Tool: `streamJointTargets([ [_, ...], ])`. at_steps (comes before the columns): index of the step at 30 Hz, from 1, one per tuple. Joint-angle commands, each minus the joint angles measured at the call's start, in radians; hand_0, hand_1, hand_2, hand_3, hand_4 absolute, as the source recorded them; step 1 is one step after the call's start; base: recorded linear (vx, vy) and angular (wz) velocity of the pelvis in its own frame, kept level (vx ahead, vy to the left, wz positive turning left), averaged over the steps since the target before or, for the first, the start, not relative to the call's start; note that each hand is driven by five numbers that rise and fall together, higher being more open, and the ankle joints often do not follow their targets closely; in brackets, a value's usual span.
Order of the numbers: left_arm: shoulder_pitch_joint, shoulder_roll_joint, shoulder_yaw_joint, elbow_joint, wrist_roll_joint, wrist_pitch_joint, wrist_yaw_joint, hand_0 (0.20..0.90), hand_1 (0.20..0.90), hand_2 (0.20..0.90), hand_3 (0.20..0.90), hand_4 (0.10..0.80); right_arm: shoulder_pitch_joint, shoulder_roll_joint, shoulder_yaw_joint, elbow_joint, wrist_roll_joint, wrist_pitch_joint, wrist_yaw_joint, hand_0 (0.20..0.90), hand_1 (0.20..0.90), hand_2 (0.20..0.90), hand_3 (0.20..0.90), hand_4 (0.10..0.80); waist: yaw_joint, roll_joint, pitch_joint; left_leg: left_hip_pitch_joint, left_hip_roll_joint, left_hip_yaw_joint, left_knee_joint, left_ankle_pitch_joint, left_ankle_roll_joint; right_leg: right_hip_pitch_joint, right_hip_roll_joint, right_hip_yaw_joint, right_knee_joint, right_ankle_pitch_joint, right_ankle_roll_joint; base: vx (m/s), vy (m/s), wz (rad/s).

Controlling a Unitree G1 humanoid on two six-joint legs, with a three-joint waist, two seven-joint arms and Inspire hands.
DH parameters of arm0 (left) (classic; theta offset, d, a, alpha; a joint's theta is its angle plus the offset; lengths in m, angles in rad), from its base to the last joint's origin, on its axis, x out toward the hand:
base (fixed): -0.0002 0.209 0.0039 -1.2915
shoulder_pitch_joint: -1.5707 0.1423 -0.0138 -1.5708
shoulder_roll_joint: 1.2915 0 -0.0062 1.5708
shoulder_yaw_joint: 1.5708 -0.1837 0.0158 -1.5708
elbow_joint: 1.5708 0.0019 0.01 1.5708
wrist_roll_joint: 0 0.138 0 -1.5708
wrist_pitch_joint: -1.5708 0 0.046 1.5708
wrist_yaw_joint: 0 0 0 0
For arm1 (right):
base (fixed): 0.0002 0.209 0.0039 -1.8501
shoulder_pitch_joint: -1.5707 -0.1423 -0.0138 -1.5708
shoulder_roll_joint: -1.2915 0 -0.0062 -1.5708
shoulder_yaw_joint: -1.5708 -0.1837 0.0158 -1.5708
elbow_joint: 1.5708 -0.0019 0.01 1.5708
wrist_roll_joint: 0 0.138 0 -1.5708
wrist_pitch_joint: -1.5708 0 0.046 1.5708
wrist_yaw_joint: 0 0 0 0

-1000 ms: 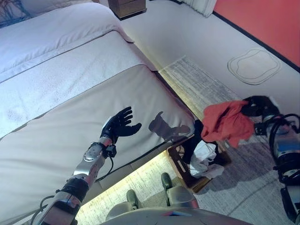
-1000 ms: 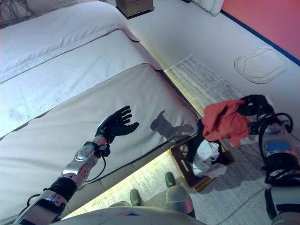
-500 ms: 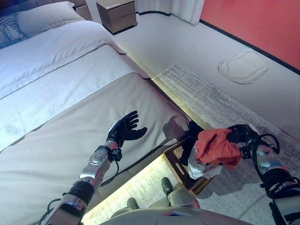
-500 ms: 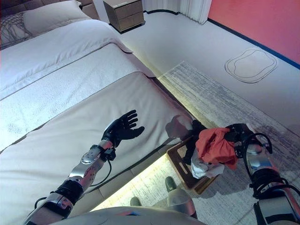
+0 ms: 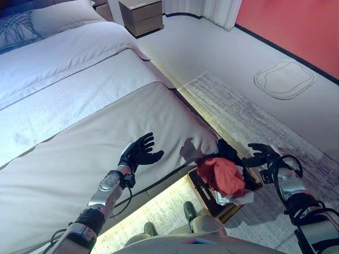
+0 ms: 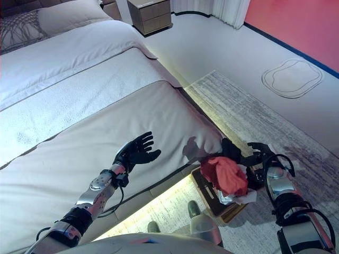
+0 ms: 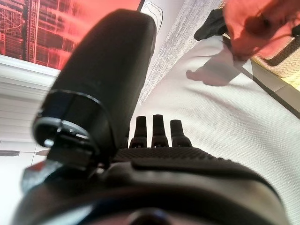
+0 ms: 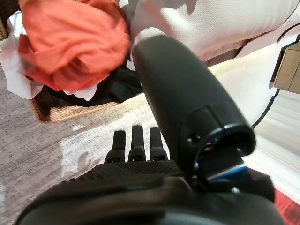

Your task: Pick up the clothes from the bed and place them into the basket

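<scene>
A red garment (image 5: 223, 175) lies on top of white and black clothes in the brown basket (image 5: 200, 187) on the rug beside the bed; it also shows in the right wrist view (image 8: 75, 42). My right hand (image 5: 260, 155) is open with straight fingers, just right of the basket and apart from the red garment. My left hand (image 5: 140, 151) is open and empty above the beige bed cover (image 5: 63, 164). The bed surface near it carries no clothes.
The bed (image 5: 69, 79) has white bedding and a pillow (image 5: 58, 16) at the head. A wooden nightstand (image 5: 141, 16) stands by the wall. A grey rug (image 5: 249, 119) lies beside the bed. A red wall (image 5: 302, 26) is at the far right.
My right hand has let go of the red garment, which now rests in the basket. The hand's fingers have opened. My left hand stayed open over the bed.
</scene>
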Motion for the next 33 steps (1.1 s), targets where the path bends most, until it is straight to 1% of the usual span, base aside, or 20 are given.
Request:
streamJointTargets([
  [1, -0.056, 0.019, -0.005, -0.023, 0.019, -0.095, -0.027, 0.900, 0.900, 0.900, 0.900, 0.800, -0.048, -0.030, -0.013, 0.034, -0.040, -0.079, -0.052, 0.900, 0.900, 0.900, 0.900, 0.800, 0.023, -0.024, -0.070, -0.023, 0.037, -0.023, 0.044, -0.121, 0.008, -0.046, -0.051, -0.019, 0.087, -0.060, 0.063, 0.003, -0.005, 0.04],
  [5, -0.066, 0.016, -0.008, -0.033, 0.020, -0.083, -0.007, 0.900, 0.900, 0.900, 0.900, 0.800, -0.048, -0.028, -0.009, 0.040, -0.055, -0.074, -0.055, 0.900, 0.900, 0.900, 0.900, 0.800, 0.028, -0.028, -0.072, -0.021, 0.039, -0.033, 0.039, -0.119, 0.007, -0.041, -0.052, -0.020, 0.086, -0.061, 0.063, 0.000, 0.000, 0.00],
  [8, -0.063, 0.018, -0.003, -0.034, 0.017, -0.082, -0.005, 0.900, 0.900, 0.900, 0.900, 0.800, -0.043, -0.034, -0.006, 0.010, -0.071, -0.090, -0.097, 0.900, 0.900, 0.900, 0.900, 0.800, 0.031, -0.028, -0.073, -0.017, 0.040, -0.042, 0.033, -0.115, 0.006, -0.034, -0.053, -0.025, 0.083, -0.062, 0.063, 0.006, -0.003, 0.01],
  [9, -0.058, 0.018, 0.001, -0.034, 0.014, -0.083, -0.002, 0.900, 0.900, 0.900, 0.900, 0.800, -0.046, -0.038, -0.004, -0.035, -0.074, -0.093, -0.141, 0.900, 0.900, 0.900, 0.900, 0.800, 0.033, -0.027, -0.074, -0.015, 0.039, -0.049, 0.029, -0.112, 0.005, -0.029, -0.053, -0.028, 0.082, -0.063, 0.062, 0.016, -0.008, 0.04],
  [10, -0.058, 0.018, 0.001, -0.035, 0.014, -0.083, -0.002, 0.900, 0.900, 0.900, 0.900, 0.800, -0.046, -0.038, -0.004, -0.042, -0.074, -0.091, -0.146, 0.900, 0.900, 0.900, 0.900, 0.800, 0.033, -0.027, -0.074, -0.014, 0.039, -0.050, 0.029, -0.112, 0.005, -0.028, -0.053, -0.029, 0.082, -0.063, 0.061, 0.000, 0.000, 0.00],
  [11, -0.050, 0.018, 0.003, -0.036, 0.008, -0.086, 0.002, 0.900, 0.900, 0.900, 0.900, 0.800, -0.050, -0.040, -0.004, -0.100, -0.087, -0.104, -0.202, 0.900, 0.900, 0.900, 0.900, 0.800, 0.034, -0.026, -0.074, -0.011, 0.039, -0.058, 0.024, -0.109, 0.004, -0.024, -0.052, -0.031, 0.083, -0.064, 0.060, 0.032, -0.002, 0.03],
  [12, -0.037, 0.012, 0.005, -0.037, 0.003, -0.095, 0.010, 0.900, 0.900, 0.900, 0.900, 0.800, -0.050, -0.032, -0.007, -0.208, -0.116, -0.096, -0.261, 0.900, 0.900, 0.900, 0.900, 0.800, 0.036, -0.021, -0.075, -0.012, 0.037, -0.074, 0.016, -0.103, 0.003, -0.020, -0.050, -0.032, 0.085, -0.069, 0.058, 0.038, 0.000, 0.06],
  [15, -0.019, -0.003, 0.011, -0.038, 0.004, -0.101, 0.015, 0.900, 0.900, 0.900, 0.900, 0.800, -0.035, -0.004, -0.017, -0.319, -0.155, -0.115, -0.321, 0.900, 0.900, 0.900, 0.900, 0.800, 0.041, -0.015, -0.076, -0.019, 0.031, -0.097, 0.010, -0.097, 0.002, -0.014, -0.048, -0.035, 0.085, -0.074, 0.056, 0.034, 0.016, 0.12],
  [16, 0.000, -0.020, 0.018, -0.039, -0.001, -0.106, 0.021, 0.900, 0.900, 0.900, 0.900, 0.800, -0.015, 0.019, -0.020, -0.378, -0.200, -0.155, -0.361, 0.900, 0.900, 0.900, 0.900, 0.800, 0.048, -0.009, -0.078, -0.023, 0.027, -0.116, 0.008, -0.096, 0.002, -0.010, -0.047, -0.040, 0.083, -0.078, 0.054, 0.059, 0.038, 0.20],
  [17, 0.018, -0.032, 0.024, -0.039, -0.002, -0.111, 0.022, 0.900, 0.900, 0.900, 0.900, 0.800, 0.005, 0.039, -0.017, -0.419, -0.243, -0.178, -0.392, 0.900, 0.900, 0.900, 0.900, 0.800, 0.054, -0.006, -0.081, -0.026, 0.023, -0.128, 0.006, -0.095, 0.002, -0.005, -0.048, -0.046, 0.078, -0.081, 0.053, 0.066, 0.042, 0.24],
  [18, 0.029, -0.040, 0.028, -0.039, -0.006, -0.110, 0.027, 0.900, 0.900, 0.900, 0.900, 0.800, 0.020, 0.051, -0.014, -0.435, -0.286, -0.215, -0.410, 0.900, 0.900, 0.900, 0.900, 0.800, 0.057, -0.004, -0.084, -0.028, 0.021, -0.136, 0.005, -0.095, 0.002, -0.001, -0.049, -0.050, 0.075, -0.082, 0.052, 0.056, 0.029, 0.21],
  [20, 0.062, -0.060, 0.035, -0.042, 0.006, -0.114, 0.025, 0.900, 0.900, 0.900, 0.900, 0.800, 0.053, 0.078, 0.010, -0.491, -0.344, -0.236, -0.452, 0.900, 0.900, 0.900, 0.900, 0.800, 0.073, -0.003, -0.088, -0.032, 0.016, -0.152, 0.005, -0.095, 0.003, 0.009, -0.054, -0.068, 0.066, -0.085, 0.051, 0.056, 0.017, 0.21],
  [23, 0.096, -0.072, 0.030, -0.048, 0.050, -0.123, 0.034, 0.900, 0.900, 0.900, 0.900, 0.800, 0.088, 0.096, 0.050, -0.526, -0.397, -0.260, -0.488, 0.900, 0.900, 0.900, 0.900, 0.800, 0.094, -0.006, -0.096, -0.039, 0.013, -0.167, 0.005, -0.094, 0.001, 0.020, -0.062, -0.095, 0.050, -0.088, 0.051, 0.046, 0.003, 0.23],
  [26, 0.104, -0.070, 0.026, -0.052, 0.064, -0.117, 0.041, 0.900, 0.900, 0.900, 0.900, 0.800, 0.103, 0.097, 0.075, -0.536, -0.421, -0.266, -0.490, 0.900, 0.900, 0.900, 0.900, 0.800, 0.104, -0.007, -0.101, -0.047, 0.012, -0.178, 0.005, -0.093, 0.000, 0.026, -0.065, -0.113, 0.044, -0.092, 0.052, 0.034, -0.004, 0.32],
  [30, 0.110, -0.062, 0.035, -0.049, 0.053, -0.096, 0.034, 0.900, 0.900, 0.900, 0.900, 0.800, 0.136, 0.108, 0.097, -0.534, -0.390, -0.265, -0.474, 0.900, 0.900, 0.900, 0.900, 0.800, 0.116, -0.010, -0.109, -0.059, 0.013, -0.195, 0.005, -0.087, 0.000, 0.036, -0.069, -0.143, 0.039, -0.103, 0.050, 0.044, -0.013, 0.28],
  [33, 0.123, -0.057, 0.054, -0.053, 0.046, -0.079, 0.013, 0.900, 0.900, 0.900, 0.900, 0.800, 0.168, 0.134, 0.107, -0.521, -0.366, -0.252, -0.478, 0.900, 0.900, 0.900, 0.900, 0.800, 0.128, -0.015, -0.113, -0.064, 0.013, -0.208, 0.005, -0.082, 0.001, 0.044, -0.071, -0.165, 0.039, -0.108, 0.048, 0.036, -0.025, 0.24],
])
